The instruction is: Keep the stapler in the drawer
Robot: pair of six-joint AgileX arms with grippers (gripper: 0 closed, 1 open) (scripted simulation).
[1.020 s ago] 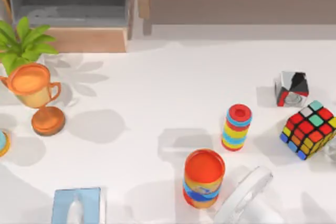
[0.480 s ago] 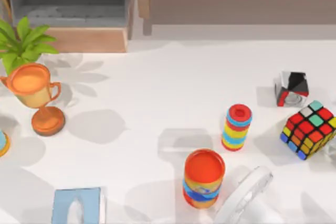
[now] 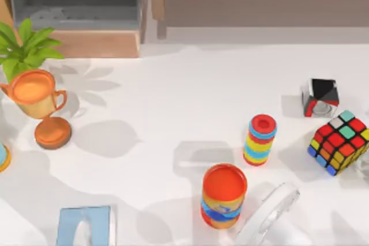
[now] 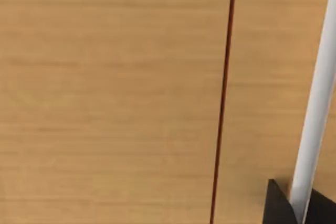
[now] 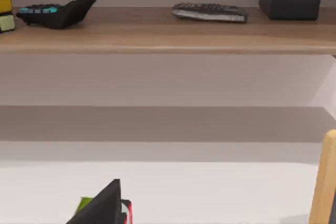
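The drawer [image 3: 95, 43] sits open in the upper left of the top view, grey inside behind its tan front panel; the stapler is too faint for you to place with certainty; a pale streak [image 3: 69, 14] lies on the drawer's grey floor, and you cannot tell whether that is it; the left wrist view looks close onto tan wood with a slim white bar [image 4: 315, 108] running beside a dark piece at the lower right; whether either arm's grasp is spread or pressed together, you cannot tell; on the white tabletop [image 3: 173, 90] an orange trophy [image 3: 37, 99] stands at the left below a green plant [image 3: 26, 47]; the orange can [image 3: 223, 195] stands lower centre, just beside a see-through curved piece [image 3: 268, 214]; a striped ring stack [image 3: 260, 139] and a Rubik's cube [image 3: 339, 141] stand to the right; the right wrist view shows a wooden shelf [image 5: 157, 38] bearing a keyboard [image 5: 210, 12].
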